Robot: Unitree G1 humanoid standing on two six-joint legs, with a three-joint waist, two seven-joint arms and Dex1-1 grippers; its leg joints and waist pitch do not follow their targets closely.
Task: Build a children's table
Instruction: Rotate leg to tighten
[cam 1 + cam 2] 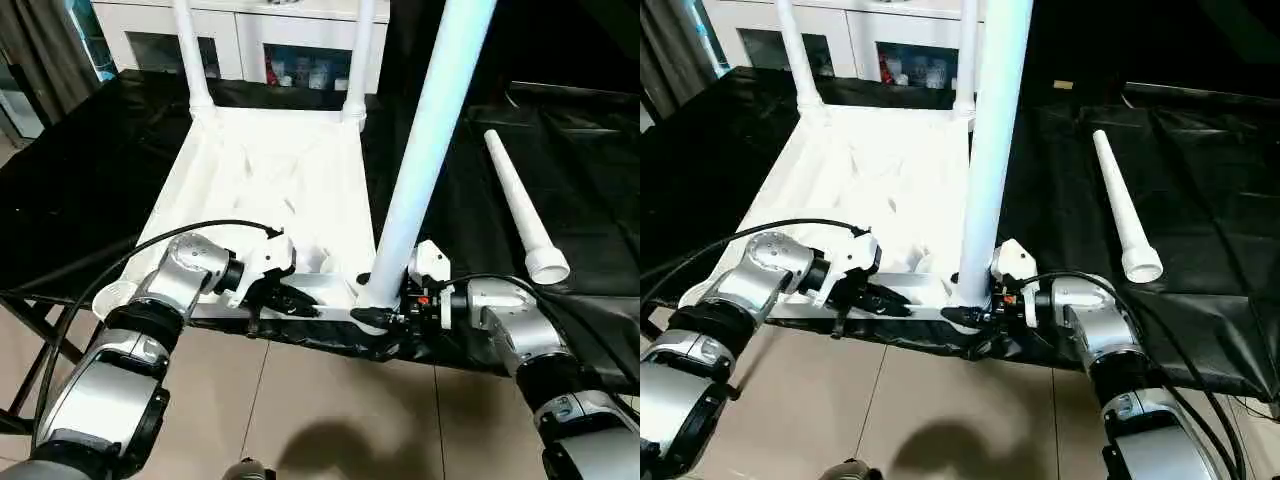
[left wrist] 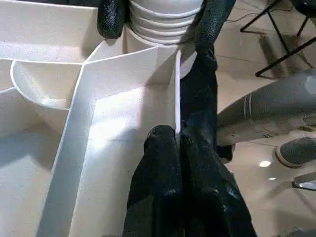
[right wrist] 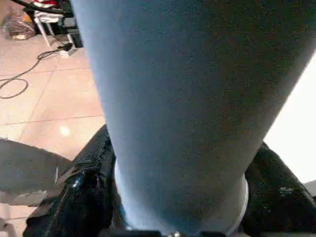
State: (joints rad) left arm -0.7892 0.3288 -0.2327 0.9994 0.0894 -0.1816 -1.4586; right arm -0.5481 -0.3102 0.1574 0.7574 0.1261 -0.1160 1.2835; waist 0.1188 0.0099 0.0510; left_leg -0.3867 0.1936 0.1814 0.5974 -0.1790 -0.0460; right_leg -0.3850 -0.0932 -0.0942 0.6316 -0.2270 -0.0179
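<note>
Right gripper (image 1: 385,312) pinches the third leg (image 1: 425,150) at the tabletop's (image 1: 270,180) five-o'clock socket; left gripper (image 2: 175,140) clamps the rim. Keep the leg upright and press straight down.

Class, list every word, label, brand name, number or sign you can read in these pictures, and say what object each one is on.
None can be read.
The upturned children's table, its standing legs and the loose leg on the black-sheeted work table carry no print.
Items behind the glass doors of the cabinet may carry labels, but they are too small and blurred to read.
The right gripper and left gripper show no legible marking.
</note>
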